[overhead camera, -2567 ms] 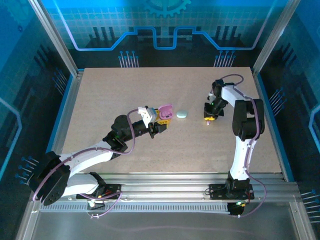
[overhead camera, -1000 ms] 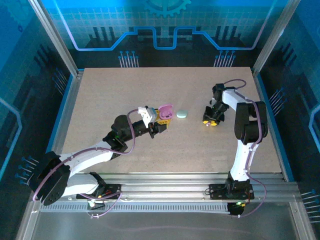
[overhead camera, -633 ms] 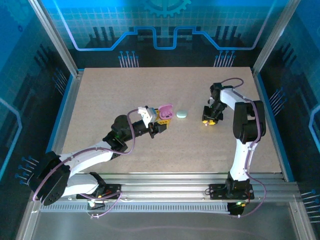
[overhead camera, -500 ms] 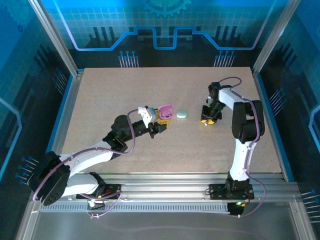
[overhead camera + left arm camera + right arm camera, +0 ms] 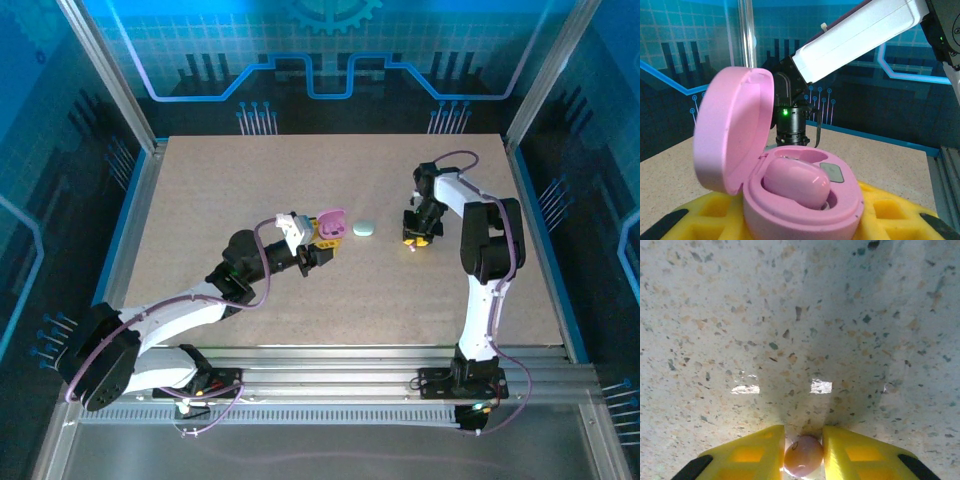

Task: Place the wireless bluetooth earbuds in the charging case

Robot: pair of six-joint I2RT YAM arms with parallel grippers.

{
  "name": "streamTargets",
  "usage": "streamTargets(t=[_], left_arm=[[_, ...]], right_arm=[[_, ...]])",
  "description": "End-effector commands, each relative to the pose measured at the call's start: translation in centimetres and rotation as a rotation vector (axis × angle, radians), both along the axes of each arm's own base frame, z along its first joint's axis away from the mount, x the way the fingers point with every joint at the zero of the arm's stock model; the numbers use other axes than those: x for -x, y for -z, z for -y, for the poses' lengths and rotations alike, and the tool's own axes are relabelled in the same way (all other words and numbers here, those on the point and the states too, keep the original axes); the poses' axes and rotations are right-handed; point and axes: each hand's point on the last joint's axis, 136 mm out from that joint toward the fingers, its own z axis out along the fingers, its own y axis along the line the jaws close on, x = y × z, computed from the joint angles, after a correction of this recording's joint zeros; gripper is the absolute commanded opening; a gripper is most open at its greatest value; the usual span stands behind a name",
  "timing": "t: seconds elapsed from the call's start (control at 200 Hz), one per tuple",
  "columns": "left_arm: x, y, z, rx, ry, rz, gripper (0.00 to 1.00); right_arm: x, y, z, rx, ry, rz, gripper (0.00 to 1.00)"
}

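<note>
My left gripper is shut on the pink charging case, held up over the middle of the table. Seen from the left wrist, the case sits between yellow fingers with its lid swung open. One pink earbud lies in the near socket. At the right, my right gripper points down at the table. A second pink earbud rests on the table surface, and the right gripper's yellow fingers stand open on both sides of it.
A small mint-green closed case lies on the table between the two grippers. The right arm's white link and black wrist rise behind the pink case in the left wrist view. The speckled tabletop spreads ahead of the right gripper.
The right gripper has shifted a little to the left and its fingers have widened around the earbud on the table. The left arm and the pink case have not moved.
</note>
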Motion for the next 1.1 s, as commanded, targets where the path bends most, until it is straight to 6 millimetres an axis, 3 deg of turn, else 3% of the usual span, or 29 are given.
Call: streamTargets(t=[0.0, 0.305, 0.54, 0.75, 1.091], left_arm=[[0.7, -1.3, 0.1, 0.025, 0.02, 0.034, 0.32], [0.3, -0.8, 0.2, 0.011, 0.012, 0.015, 0.32], [-0.3, 0.3, 0.4, -0.023, 0.001, -0.028, 0.32], [-0.6, 1.1, 0.7, -0.039, -0.007, -0.046, 0.31], [-0.8, 1.8, 1.0, -0.047, -0.016, -0.059, 0.31]], right_arm=[[-0.3, 1.0, -0.9, 0.01, -0.042, -0.007, 0.27], [-0.3, 0.8, -1.4, 0.019, -0.059, -0.011, 0.21], [0.5, 0.8, -1.3, 0.045, -0.059, -0.031, 0.26], [0.8, 0.8, -1.4, 0.043, -0.053, -0.03, 0.2], [1.4, -0.2, -2.7, -0.007, -0.097, -0.005, 0.17]])
